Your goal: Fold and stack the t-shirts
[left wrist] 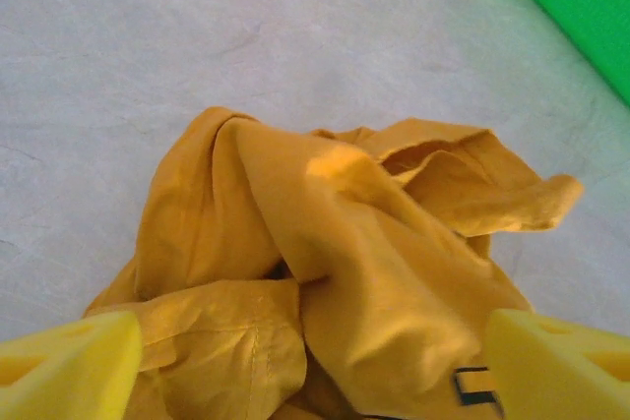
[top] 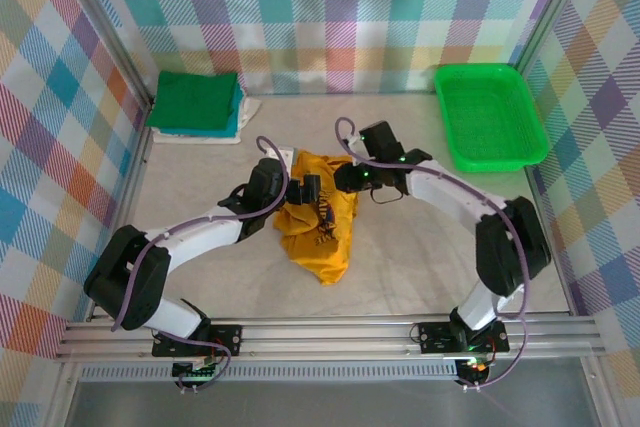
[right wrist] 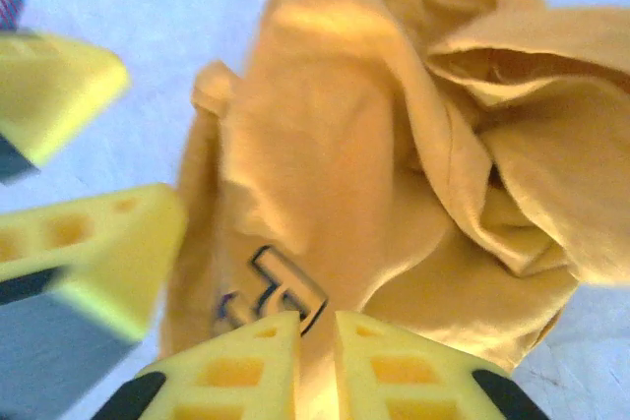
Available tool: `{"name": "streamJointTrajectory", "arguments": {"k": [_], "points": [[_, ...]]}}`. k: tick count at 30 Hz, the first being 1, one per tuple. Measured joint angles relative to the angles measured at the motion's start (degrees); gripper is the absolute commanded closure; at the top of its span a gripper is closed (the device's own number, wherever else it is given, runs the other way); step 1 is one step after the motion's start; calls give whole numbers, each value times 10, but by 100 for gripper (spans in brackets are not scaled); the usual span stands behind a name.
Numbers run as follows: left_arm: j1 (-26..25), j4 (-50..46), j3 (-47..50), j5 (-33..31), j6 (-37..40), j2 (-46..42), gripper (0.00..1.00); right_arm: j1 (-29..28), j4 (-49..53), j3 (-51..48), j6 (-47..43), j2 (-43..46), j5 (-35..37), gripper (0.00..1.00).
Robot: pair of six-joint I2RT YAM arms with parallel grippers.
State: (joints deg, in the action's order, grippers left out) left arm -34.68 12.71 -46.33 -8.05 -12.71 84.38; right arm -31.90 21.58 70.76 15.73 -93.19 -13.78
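Note:
A mustard-yellow t-shirt (top: 318, 227) lies crumpled in the middle of the table, its dark-blue logo (right wrist: 281, 292) facing up. My right gripper (right wrist: 317, 327) is at the shirt's far edge, its fingers slightly apart above the yellow cloth just beside the logo. Over the shirt's left side my left gripper (left wrist: 315, 366) stands open, its fingers spread wide with the bunched shirt (left wrist: 335, 272) between and below them, not squeezed. Both of the left gripper's fingers (right wrist: 89, 253) also appear in the right wrist view. A folded dark-green t-shirt (top: 195, 97) tops a stack with teal (top: 238, 119) and white (top: 215, 135) ones at the back left.
A bright green mesh tray (top: 490, 117) sits at the back right, its corner in the left wrist view (left wrist: 581, 7). Checkered walls enclose the table on three sides. Bare tabletop (top: 420, 267) lies in front of and to the right of the shirt.

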Motion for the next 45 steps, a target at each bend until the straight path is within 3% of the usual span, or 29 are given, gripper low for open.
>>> {"name": "streamJointTrajectory", "arguments": {"k": [1, 3, 4, 8, 10, 13, 15, 21, 27, 28, 30, 33, 35, 38, 45], "points": [[0, -6, -6, 0, 1, 5, 16, 3, 4, 4, 3, 7, 3, 81], [0, -8, -16, 0, -2, 22, 23, 18, 9, 8, 17, 15, 13, 95], [0, -8, -16, 0, -5, 30, 23, 30, 13, 7, 28, 16, 20, 97], [0, -33, -14, 0, -21, 44, 25, 73, 17, -39, 49, 31, 53, 95], [0, -35, -5, -3, -30, 39, 22, 80, 26, -51, 47, 31, 53, 78], [0, -51, 18, -14, -40, 7, 20, 73, 32, -49, 32, 25, 33, 72], [0, -67, 29, -22, -45, -28, 19, 65, 30, -41, 19, 17, 17, 59], [0, -74, 47, -16, -59, -90, 19, 38, 29, 49, -21, -74, -52, 46], [0, -70, 60, -1, -66, -26, 23, 14, 29, 144, -42, -190, -75, 36], [0, -67, 60, 0, -68, -13, 24, 14, 30, 157, -42, -208, -76, 37], [0, -63, 60, 0, -70, 15, 37, 10, 31, 178, -43, -243, -78, 55], [1, -61, 60, -1, -75, 50, 85, 8, 32, 187, -40, -273, -79, 82], [1, -64, 60, -6, -75, 59, 99, 8, 37, 187, -36, -277, -76, 89], [3, -69, 60, -27, -80, 55, 100, 8, 38, 186, -31, -265, -57, 99], [23, -106, 60, -51, -74, -57, 100, 26, 42, 116, -25, -91, 12, 100]]}}
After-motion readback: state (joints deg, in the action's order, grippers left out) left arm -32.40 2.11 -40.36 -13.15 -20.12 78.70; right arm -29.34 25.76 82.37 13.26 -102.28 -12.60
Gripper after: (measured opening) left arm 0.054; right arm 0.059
